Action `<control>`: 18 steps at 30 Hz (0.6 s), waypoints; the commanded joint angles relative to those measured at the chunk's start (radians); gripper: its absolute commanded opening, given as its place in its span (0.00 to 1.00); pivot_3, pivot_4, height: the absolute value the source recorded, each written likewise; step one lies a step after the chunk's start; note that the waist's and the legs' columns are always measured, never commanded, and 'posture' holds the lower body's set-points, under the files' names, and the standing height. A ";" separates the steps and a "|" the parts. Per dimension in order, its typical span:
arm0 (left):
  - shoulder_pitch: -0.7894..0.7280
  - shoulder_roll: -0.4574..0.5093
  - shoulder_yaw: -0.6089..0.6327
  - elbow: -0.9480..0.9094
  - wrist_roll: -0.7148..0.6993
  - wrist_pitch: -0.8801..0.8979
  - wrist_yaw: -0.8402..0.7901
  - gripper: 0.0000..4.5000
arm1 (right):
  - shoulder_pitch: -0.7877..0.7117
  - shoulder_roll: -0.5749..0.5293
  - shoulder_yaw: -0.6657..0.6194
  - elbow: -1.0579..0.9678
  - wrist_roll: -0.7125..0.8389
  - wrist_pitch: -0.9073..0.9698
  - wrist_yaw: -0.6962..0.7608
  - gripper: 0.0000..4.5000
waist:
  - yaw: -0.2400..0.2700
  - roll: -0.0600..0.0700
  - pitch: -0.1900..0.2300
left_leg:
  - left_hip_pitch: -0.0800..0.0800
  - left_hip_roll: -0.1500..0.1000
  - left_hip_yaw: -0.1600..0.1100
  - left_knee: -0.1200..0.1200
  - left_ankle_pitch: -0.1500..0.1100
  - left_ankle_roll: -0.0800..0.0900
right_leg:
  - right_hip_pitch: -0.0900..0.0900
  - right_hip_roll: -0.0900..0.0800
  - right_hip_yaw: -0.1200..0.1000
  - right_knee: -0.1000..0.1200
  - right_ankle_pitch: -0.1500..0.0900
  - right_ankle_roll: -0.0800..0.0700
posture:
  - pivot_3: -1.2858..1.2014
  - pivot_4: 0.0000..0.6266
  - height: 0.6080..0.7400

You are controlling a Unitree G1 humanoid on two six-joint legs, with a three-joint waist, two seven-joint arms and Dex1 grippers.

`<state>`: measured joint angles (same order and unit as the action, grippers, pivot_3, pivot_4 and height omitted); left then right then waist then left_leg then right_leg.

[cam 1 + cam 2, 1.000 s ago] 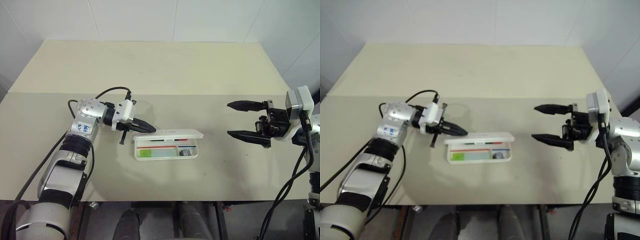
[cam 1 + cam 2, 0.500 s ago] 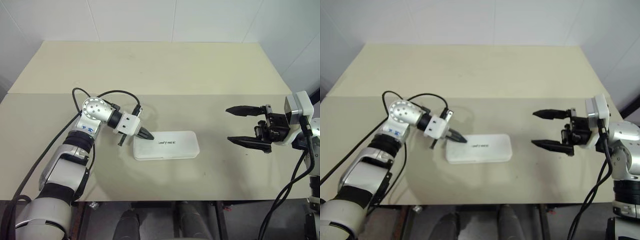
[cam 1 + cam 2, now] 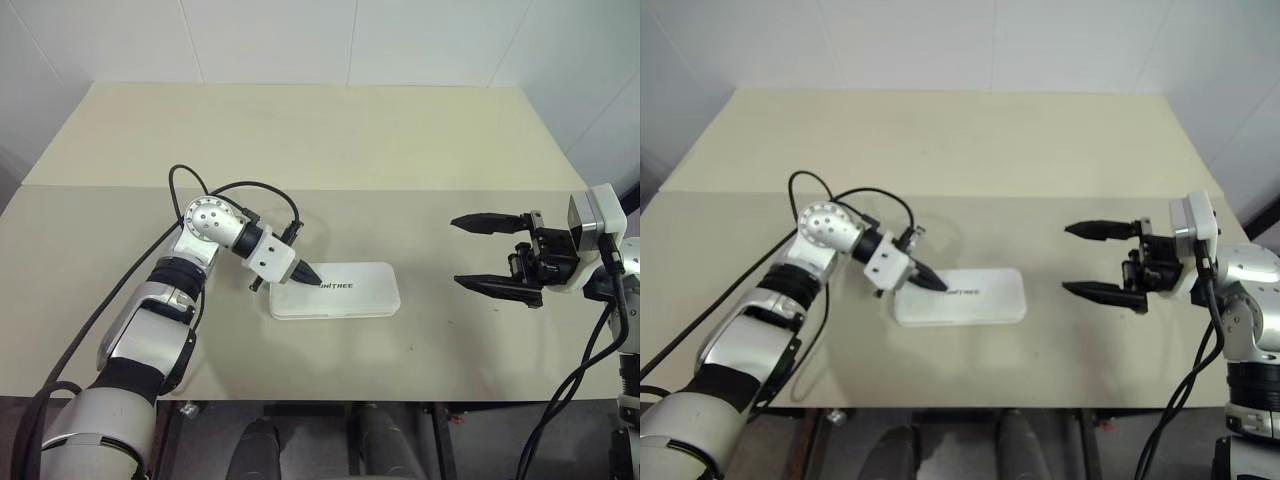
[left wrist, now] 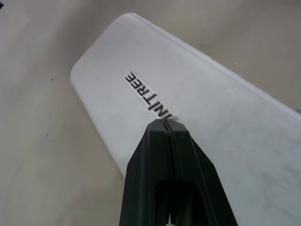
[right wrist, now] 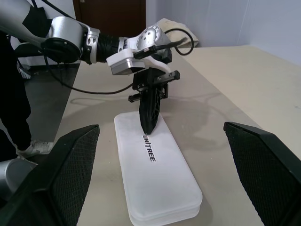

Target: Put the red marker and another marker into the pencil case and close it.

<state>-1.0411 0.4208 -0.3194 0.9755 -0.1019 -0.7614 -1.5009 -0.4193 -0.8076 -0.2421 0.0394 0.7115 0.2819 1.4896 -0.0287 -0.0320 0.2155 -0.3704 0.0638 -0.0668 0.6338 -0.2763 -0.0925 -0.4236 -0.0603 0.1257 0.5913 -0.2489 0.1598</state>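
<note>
Pressing the pencil case (image 3: 335, 291) lid at mid-table, I keep the left gripper (image 3: 308, 273) pinched together, holding nothing; the right gripper (image 3: 490, 254) is spread wide. I judge the case light, rigid and slippery; grasp across its long edges.

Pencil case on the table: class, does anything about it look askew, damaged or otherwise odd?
Nothing stands out. The pencil case lies flat on the table with its lid down and no crack or spill showing. The left gripper, shut, rests its tip on the lid near the logo. The right gripper hangs open, apart.
</note>
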 commanded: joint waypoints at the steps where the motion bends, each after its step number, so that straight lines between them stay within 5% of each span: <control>1: 0.013 -0.008 0.088 -0.052 -0.098 0.127 -0.025 0.01 | -0.009 -0.017 -0.025 -0.034 0.012 -0.008 0.006 1.00 | -0.002 0.000 0.000 | 0.000 0.000 0.000 0.000 0.000 0.000 | 0.000 0.000 0.000 0.000 0.000 0.000 | 0.52 0.24 1.00; 7: 0.071 0.017 0.221 -0.184 -0.215 0.321 -0.002 0.01 | 0.001 -0.020 -0.029 -0.041 0.012 -0.002 0.000 1.00 | -0.003 0.000 0.000 | 0.000 0.000 0.000 -0.002 0.000 0.000 | -0.001 0.000 0.000 0.001 0.000 0.000 | 0.52 0.24 1.00; 10: 0.115 0.058 0.271 -0.278 -0.264 0.434 -0.005 0.13 | 0.001 -0.027 -0.033 -0.036 0.012 0.002 0.000 1.00 | -0.004 0.001 0.000 | 0.000 0.000 0.000 -0.002 0.000 0.000 | -0.001 0.000 0.000 0.001 0.000 0.000 | 0.52 0.24 1.00; 18: 0.278 0.194 0.336 -0.522 -0.333 0.635 -0.027 0.71 | 0.003 -0.059 -0.068 0.000 0.002 -0.007 -0.021 1.00 | -0.004 0.001 0.001 | 0.000 0.000 0.000 -0.002 0.000 0.000 | -0.001 0.000 0.000 0.002 0.000 0.000 | 0.52 0.24 1.00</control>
<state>-0.7688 0.5981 -0.0087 0.5152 -0.4070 -0.1387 -1.5002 -0.4049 -0.8501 -0.2697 0.0440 0.7092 0.2862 1.4776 -0.0323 -0.0311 0.2160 -0.3701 0.0639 -0.0668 0.6324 -0.2763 -0.0926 -0.4249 -0.0604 0.1255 0.5930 -0.2489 0.1599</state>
